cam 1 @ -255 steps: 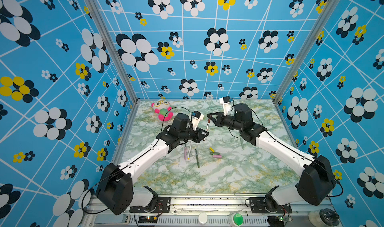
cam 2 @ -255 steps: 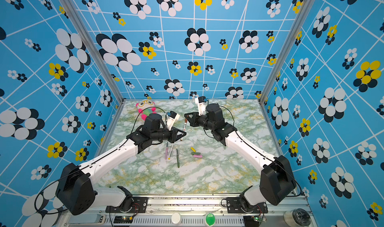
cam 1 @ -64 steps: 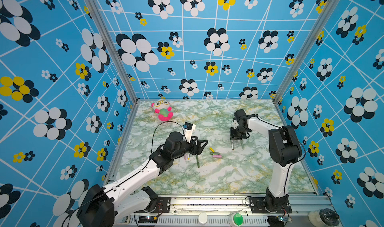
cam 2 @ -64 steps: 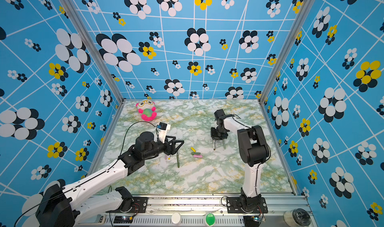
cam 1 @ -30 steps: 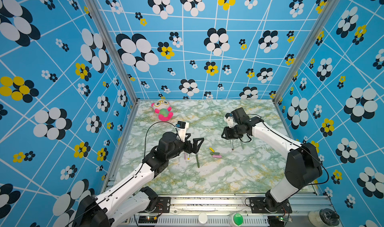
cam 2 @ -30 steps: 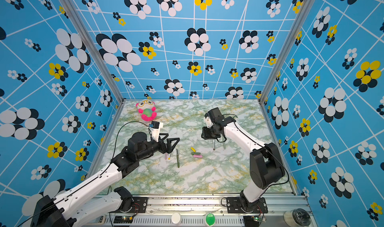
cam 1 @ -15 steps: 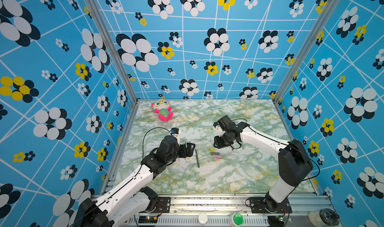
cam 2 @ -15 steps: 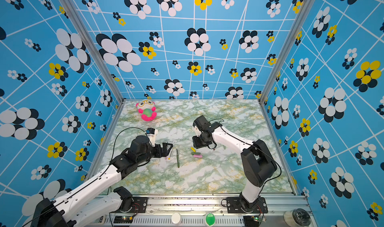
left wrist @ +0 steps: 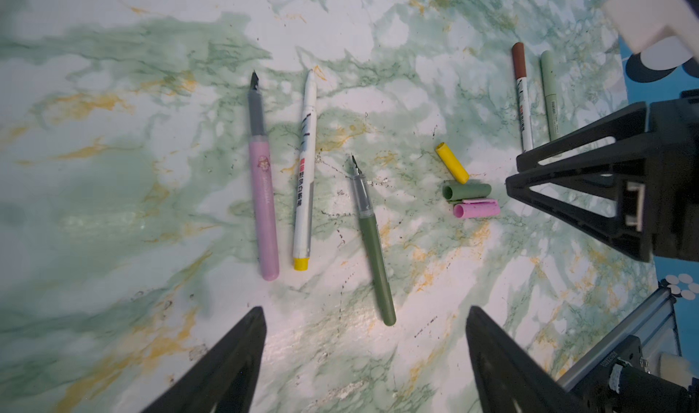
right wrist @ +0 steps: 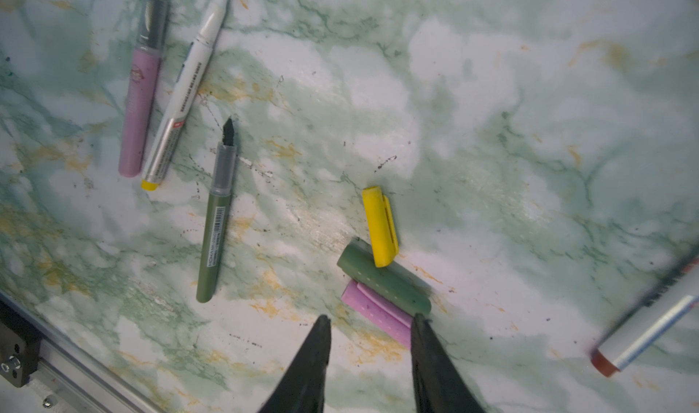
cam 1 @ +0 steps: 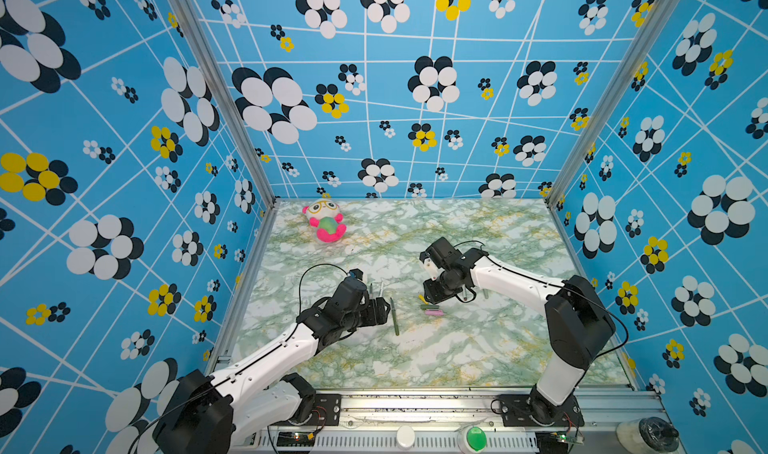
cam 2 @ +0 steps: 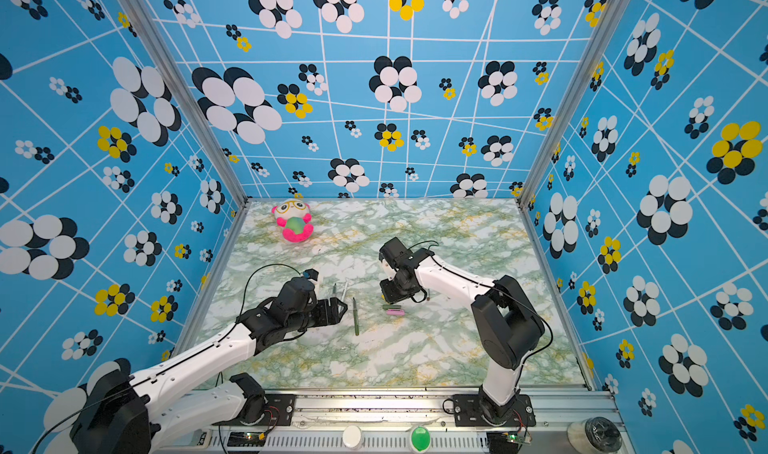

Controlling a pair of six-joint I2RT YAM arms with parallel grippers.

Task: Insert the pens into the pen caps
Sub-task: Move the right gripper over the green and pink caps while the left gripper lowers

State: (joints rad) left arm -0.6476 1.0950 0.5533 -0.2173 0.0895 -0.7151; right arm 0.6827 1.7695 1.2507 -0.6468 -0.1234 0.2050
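Three uncapped pens lie side by side: a pink pen [left wrist: 263,203], a white pen [left wrist: 304,173] with a yellow end, and a dark green pen [left wrist: 372,241] [cam 1: 394,317]. Beside them lie a yellow pen cap [right wrist: 380,226], a dark green cap [right wrist: 382,282] and a pink cap [right wrist: 378,309], touching one another. My left gripper [left wrist: 365,311] [cam 2: 338,308] is open and empty, just short of the dark green pen's rear end. My right gripper [right wrist: 370,320] [cam 1: 434,298] hangs over the caps, open by a narrow gap, one fingertip over the pink cap's end.
Two capped pens, one with a brown cap [left wrist: 522,97] and one pale green [left wrist: 550,93], lie on the marble table beyond the right gripper. A pink plush toy [cam 1: 324,223] sits at the back left. Blue flowered walls close in three sides.
My right gripper has come down and back from the table's middle to above the caps. My left arm has drawn back and lowered toward the pens, its jaws now wide open.
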